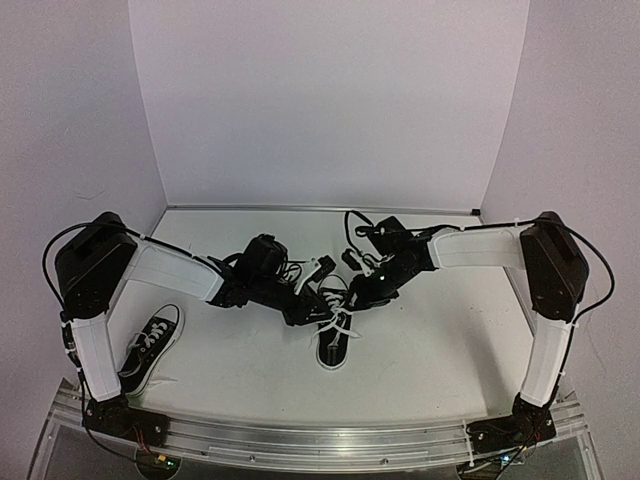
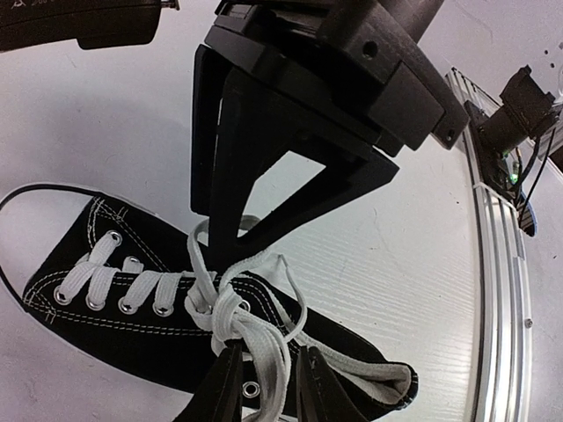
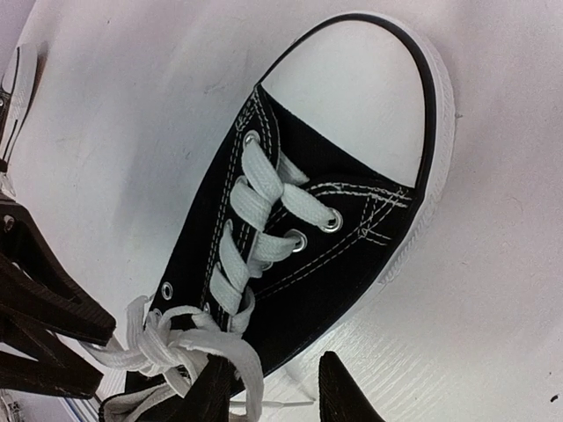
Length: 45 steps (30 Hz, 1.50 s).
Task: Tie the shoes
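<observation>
One black shoe [image 1: 333,342] with white laces lies at the table's middle, under both grippers. The other shoe [image 1: 150,350] lies apart at the left, beside the left arm. In the left wrist view a loose lace knot [image 2: 215,303] sits at the top eyelets. My left gripper [image 2: 266,387] stands narrowly open with a doubled lace loop [image 2: 264,360] running between its fingers. My right gripper [image 3: 277,391] is open beside the shoe's [image 3: 308,211] side. A lace strand [image 3: 242,360] drapes across its left finger, and nothing is pinched. The right gripper's fingers [image 2: 233,176] hang just above the knot.
An aluminium rail [image 1: 320,440] runs along the near table edge, also in the left wrist view as the rail [image 2: 497,290]. White walls close the back and both sides. Loose cables trail by the right wrist [image 1: 355,235].
</observation>
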Each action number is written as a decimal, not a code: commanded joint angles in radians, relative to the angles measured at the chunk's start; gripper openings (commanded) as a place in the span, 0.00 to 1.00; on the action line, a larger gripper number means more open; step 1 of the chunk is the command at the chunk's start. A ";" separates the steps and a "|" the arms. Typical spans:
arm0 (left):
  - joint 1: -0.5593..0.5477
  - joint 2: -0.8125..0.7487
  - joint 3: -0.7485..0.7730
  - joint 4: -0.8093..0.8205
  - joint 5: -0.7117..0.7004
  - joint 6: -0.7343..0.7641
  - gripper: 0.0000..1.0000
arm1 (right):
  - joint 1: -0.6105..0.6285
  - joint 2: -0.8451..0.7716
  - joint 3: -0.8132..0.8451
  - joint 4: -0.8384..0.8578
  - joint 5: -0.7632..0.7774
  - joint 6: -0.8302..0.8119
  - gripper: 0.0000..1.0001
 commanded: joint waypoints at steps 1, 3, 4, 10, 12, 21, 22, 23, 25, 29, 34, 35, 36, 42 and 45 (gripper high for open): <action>0.000 0.005 0.025 -0.020 -0.004 0.007 0.21 | 0.006 -0.045 0.024 -0.023 0.008 -0.041 0.31; 0.000 0.007 0.030 -0.028 -0.011 0.009 0.18 | 0.006 -0.037 0.031 -0.025 0.005 -0.045 0.30; 0.000 0.008 0.032 -0.032 -0.014 0.010 0.17 | 0.006 -0.032 0.036 -0.026 0.001 -0.048 0.30; 0.002 0.004 0.034 -0.049 -0.033 0.013 0.05 | 0.006 -0.023 0.039 -0.027 0.011 -0.043 0.06; 0.004 -0.001 0.030 -0.050 -0.039 0.012 0.01 | 0.006 -0.034 0.028 -0.025 0.025 -0.030 0.00; 0.008 -0.036 -0.026 -0.026 -0.081 -0.003 0.00 | 0.006 -0.104 -0.097 0.078 0.069 0.096 0.00; 0.008 -0.039 -0.033 -0.023 -0.088 -0.005 0.00 | 0.006 -0.109 -0.108 0.088 0.074 0.108 0.00; 0.009 -0.043 -0.041 -0.021 -0.095 -0.006 0.00 | 0.006 -0.114 -0.119 0.095 0.080 0.118 0.00; 0.013 -0.051 -0.057 -0.014 -0.105 -0.010 0.00 | 0.006 -0.121 -0.137 0.107 0.092 0.130 0.00; 0.022 -0.069 -0.085 -0.008 -0.128 -0.013 0.00 | 0.005 -0.136 -0.170 0.122 0.115 0.148 0.00; 0.038 -0.089 -0.116 0.005 -0.146 -0.015 0.00 | 0.001 -0.155 -0.205 0.138 0.139 0.167 0.00; 0.041 -0.090 -0.119 0.004 -0.148 -0.015 0.00 | 0.000 -0.159 -0.213 0.140 0.143 0.170 0.00; 0.044 -0.090 -0.121 0.005 -0.152 -0.015 0.00 | -0.004 -0.163 -0.219 0.142 0.148 0.173 0.00; 0.060 -0.091 -0.134 0.021 -0.165 -0.040 0.00 | -0.026 -0.192 -0.260 0.147 0.161 0.178 0.00; 0.067 -0.085 -0.133 0.025 -0.164 -0.046 0.00 | -0.034 -0.202 -0.274 0.147 0.164 0.177 0.00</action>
